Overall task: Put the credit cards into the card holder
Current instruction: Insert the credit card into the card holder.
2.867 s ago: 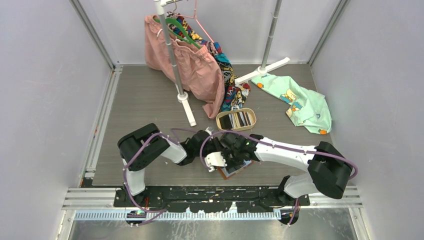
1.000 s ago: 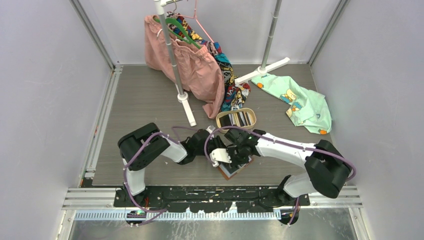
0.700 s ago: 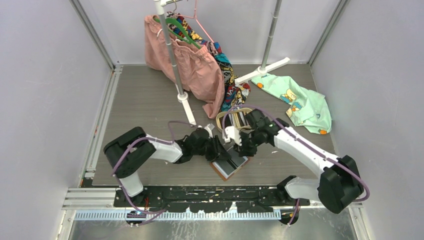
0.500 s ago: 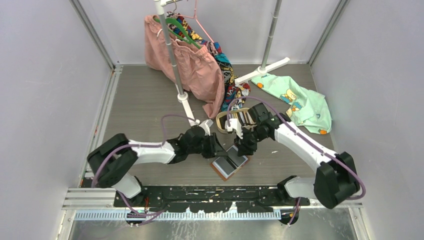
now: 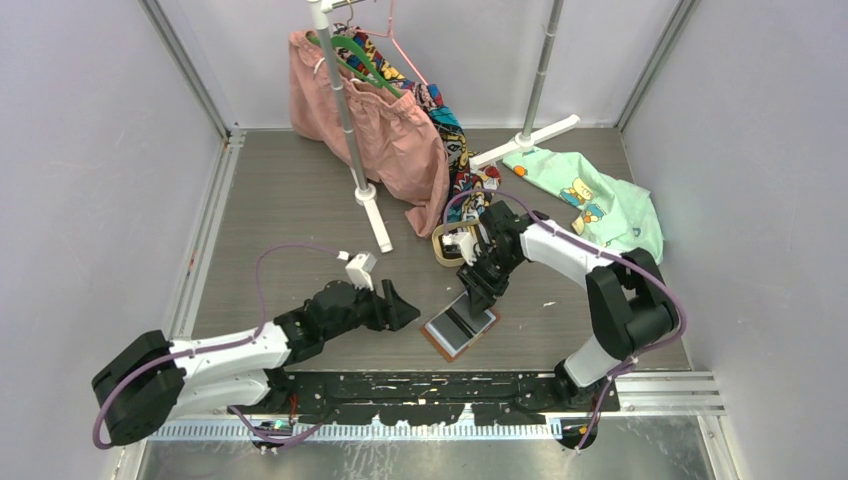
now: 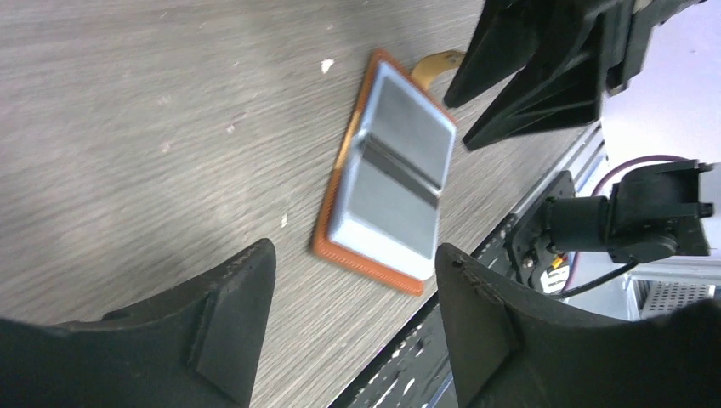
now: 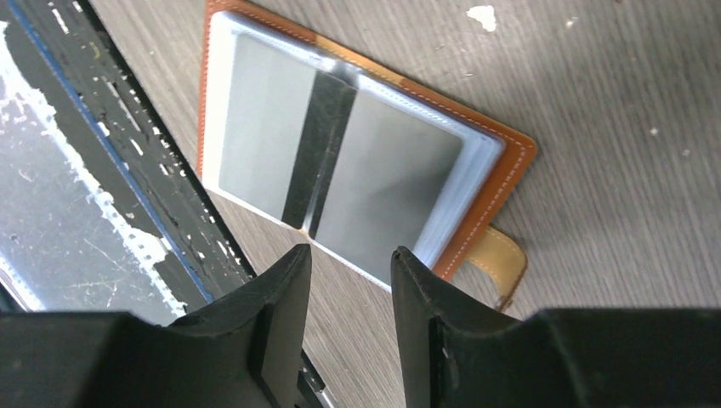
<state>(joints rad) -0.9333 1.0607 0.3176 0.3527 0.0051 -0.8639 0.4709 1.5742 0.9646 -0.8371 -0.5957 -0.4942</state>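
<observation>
The card holder (image 5: 458,328) lies open and flat near the table's front edge, tan-orange outside with greyish pockets (image 7: 340,161) and a dark strip across its middle (image 6: 400,174). Its snap tab (image 7: 497,255) sticks out on one side. My left gripper (image 5: 400,308) hovers left of the holder, open and empty (image 6: 354,249). My right gripper (image 5: 478,290) hangs just beyond the holder's far end, jaws a little apart with nothing between them (image 7: 350,252). My right arm covers the right part of the oval tray (image 5: 440,247), so only some of the credit cards in it show.
A clothes rack foot (image 5: 378,228) and a pink garment (image 5: 375,125) stand at the back left. A mint-green cloth (image 5: 600,205) lies at the back right. The black rail (image 5: 420,385) runs along the table's front edge, close to the holder.
Both grippers have let go of the card holder and opened. The left arm drew back to the left; the right gripper rose and moved toward the tray. The holder now lies open alone.
</observation>
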